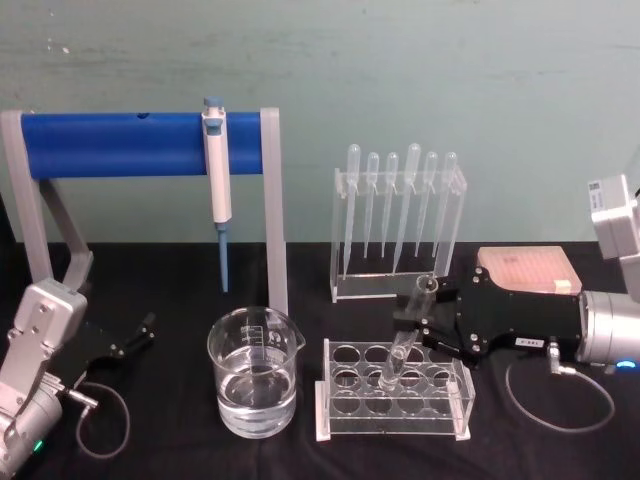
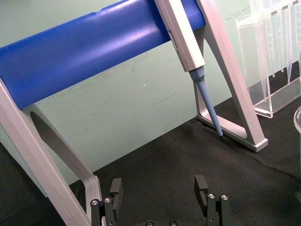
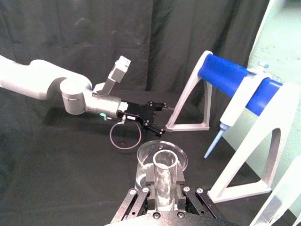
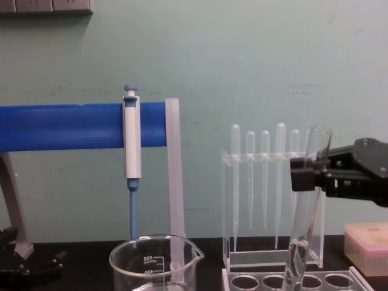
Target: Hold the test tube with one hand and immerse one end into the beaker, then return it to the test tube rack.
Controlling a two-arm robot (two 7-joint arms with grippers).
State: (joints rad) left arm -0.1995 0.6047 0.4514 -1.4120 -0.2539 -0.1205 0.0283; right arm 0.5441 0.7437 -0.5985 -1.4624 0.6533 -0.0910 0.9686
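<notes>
Near me on the left, my left gripper rests on the table, fingers apart. The beaker stands left of the rack. My right gripper squeezes the test tube, which is tilted with its bottom in a rack hole.

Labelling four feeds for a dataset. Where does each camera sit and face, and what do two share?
Head view: high on the body, facing down at the table; left gripper parked open, right gripper shut on the test tube.
Chest view: low, facing the wall; right gripper enters from right.
Left wrist view: on the left arm, facing the pipettor past its fingers.
Right wrist view: on the right arm, facing the beaker along the test tube.
Head and chest share beaker and pipettor.
</notes>
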